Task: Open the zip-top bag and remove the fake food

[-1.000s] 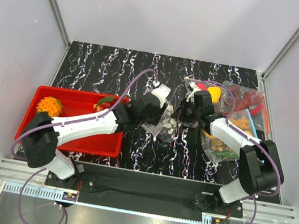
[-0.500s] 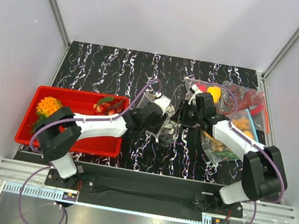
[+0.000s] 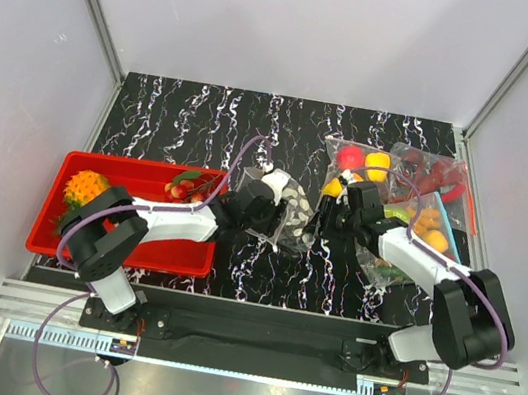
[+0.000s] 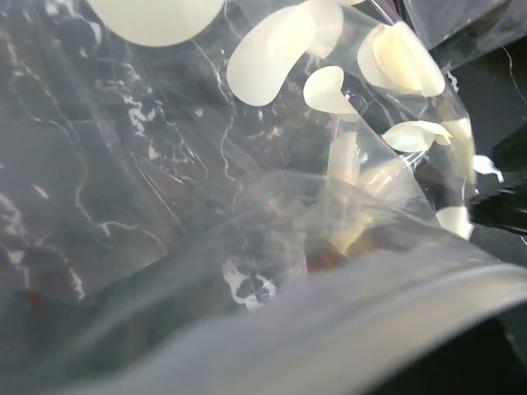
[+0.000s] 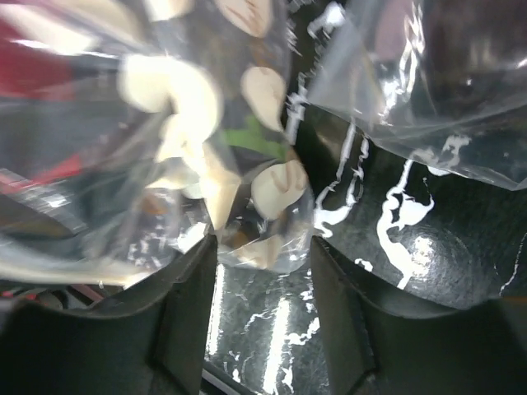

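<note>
Meeting at the zip-top bag (image 3: pixel 295 206), both my arms converge near the middle of the black marbled table (image 3: pixel 185 124), and the bag sits between the two grippers with its white dots (image 3: pixel 295 196) showing on top.

My left gripper (image 3: pixel 272 209) is against the bag's left edge. Its wrist camera is filled with clear crinkled plastic, white dots and the pale zip strip (image 4: pixel 346 313) along the bottom. My fingers are hidden there, so I cannot tell whether they are closed.

My right gripper (image 5: pixel 259 244) has its fingers (image 5: pixel 185 321) parted with a plain gap between them. The bag's crumpled lower corner sits just at the tips, and no grip is confirmed. A green patch (image 5: pixel 257 136) shows through the plastic, unidentified.

Fake food outside the bag: cherries (image 3: pixel 185 184) and an orange bumpy fruit (image 3: pixel 86 186), both lying in the red tray (image 3: pixel 122 257) at the left, apart from the bag. Other clear bags (image 3: pixel 418 183) with coloured contents lie beside my right arm.
</note>
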### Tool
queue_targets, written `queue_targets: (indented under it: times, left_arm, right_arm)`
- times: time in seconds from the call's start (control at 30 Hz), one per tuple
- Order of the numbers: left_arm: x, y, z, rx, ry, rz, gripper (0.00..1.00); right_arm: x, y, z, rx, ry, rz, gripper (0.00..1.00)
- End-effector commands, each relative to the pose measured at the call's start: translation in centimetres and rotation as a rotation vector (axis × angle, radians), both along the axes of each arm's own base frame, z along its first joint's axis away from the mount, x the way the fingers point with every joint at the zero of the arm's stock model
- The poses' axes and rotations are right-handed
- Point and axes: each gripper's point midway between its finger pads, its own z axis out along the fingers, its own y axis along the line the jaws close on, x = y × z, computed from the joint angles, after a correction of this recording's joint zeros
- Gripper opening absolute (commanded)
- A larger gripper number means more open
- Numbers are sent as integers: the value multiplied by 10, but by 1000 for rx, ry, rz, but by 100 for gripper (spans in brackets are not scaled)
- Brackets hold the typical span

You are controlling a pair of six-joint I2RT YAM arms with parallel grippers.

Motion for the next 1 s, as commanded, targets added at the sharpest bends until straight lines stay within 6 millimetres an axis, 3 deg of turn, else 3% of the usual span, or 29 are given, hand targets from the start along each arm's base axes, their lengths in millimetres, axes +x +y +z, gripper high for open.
queue_targets:
  times: [0.0,0.1,0.23,0.33,0.53,0.73,0.97]
  left_arm:
    - [1,-25,31,-170,-43,-74,52]
    - [-7,-28,31,-213,-29,-116,52]
    - [-13,-35,42,-304,-35,-178,52]
    - [-20,-36,52,-376,-42,-223,53]
    - [-25,-41,53,-442,-27,-281,57]
    - [-9,-42,52,-444,-45,-248,62]
    - [22,-16,50,-413,-91,-67,62]
  right_arm:
    - [7,8,-5,34,5,-2,53]
    - [12,9,-11,28,13,-1,46]
    - [12,6,-24,-3,40,-8,26]
    - [10,3,-38,-28,75,-17,17]
    - [12,6,-47,-25,88,-14,8]
    - [14,8,-48,-19,85,-8,0]
    - [10,4,-52,-28,93,-10,0]
